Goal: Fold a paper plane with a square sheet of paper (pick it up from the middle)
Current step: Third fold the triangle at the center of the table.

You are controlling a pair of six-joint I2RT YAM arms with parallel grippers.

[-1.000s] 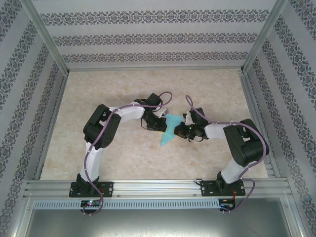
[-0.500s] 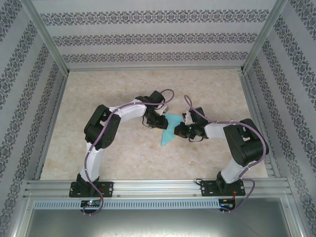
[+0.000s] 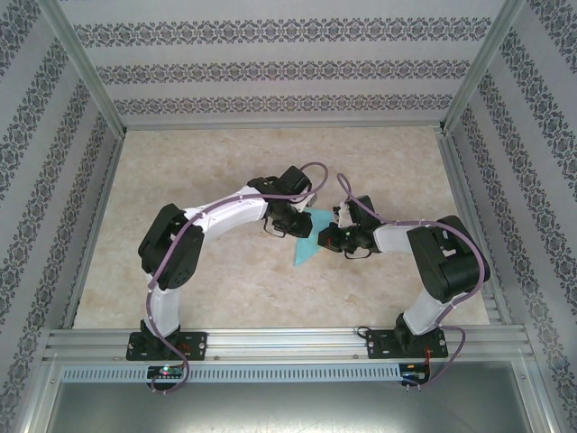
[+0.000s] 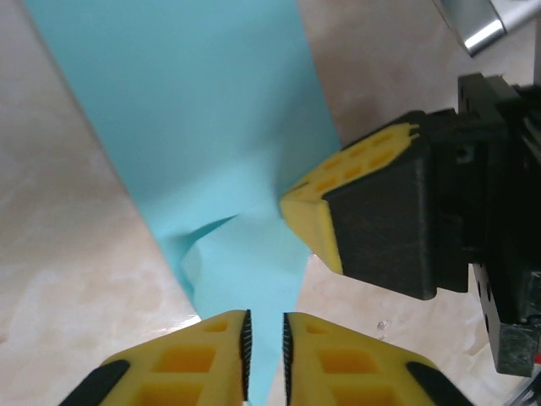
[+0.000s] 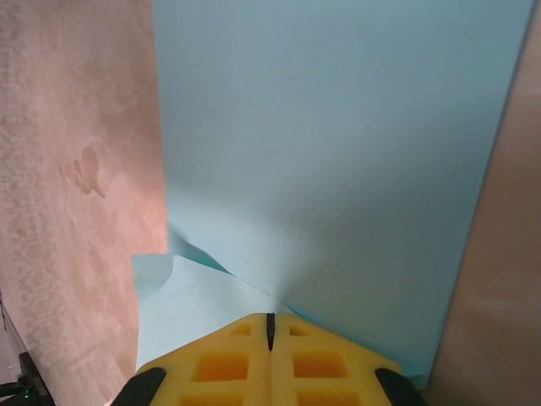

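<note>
Where the L arm point(image 3: 225, 209) & R arm point(image 3: 424, 248) bend inward & meet near the centre of a marbled beige table point(image 3: 225, 298), a light-cyan paper sheet point(image 3: 305, 248) lies btwn them. In the overhead view it is partly folded into a rough triangle, w/ its point aimed toward the near edge. The L gripper point(image 3: 293, 224) sits at the sheet's far-left edge, the R gripper point(image 3: 327, 236) at its right edge.

L wrist cam: the paper sheet point(image 4: 203, 101) runs as a wide cyan band down to the L gripper point(image 4: 265, 330). Its yellow fingertips stand a thin slit apart w/ cyan showing in the slit; can't tell if they touch the paper. A raised crumple point(image 4: 203, 241) sits just ahead of them. The R gripper point(image 4: 308, 211), yellow pad on a black finger, comes in from the right, its tip on the sheet beside that crumple.

R wrist cam: the R gripper point(image 5: 270, 320) has its yellow fingertips pressed tight together, pinching the paper sheet point(image 5: 338, 152) at its near edge. A small paler flap point(image 5: 194, 296) folds out left of the tips. The rest of the sheet reaches away over the table.
</note>
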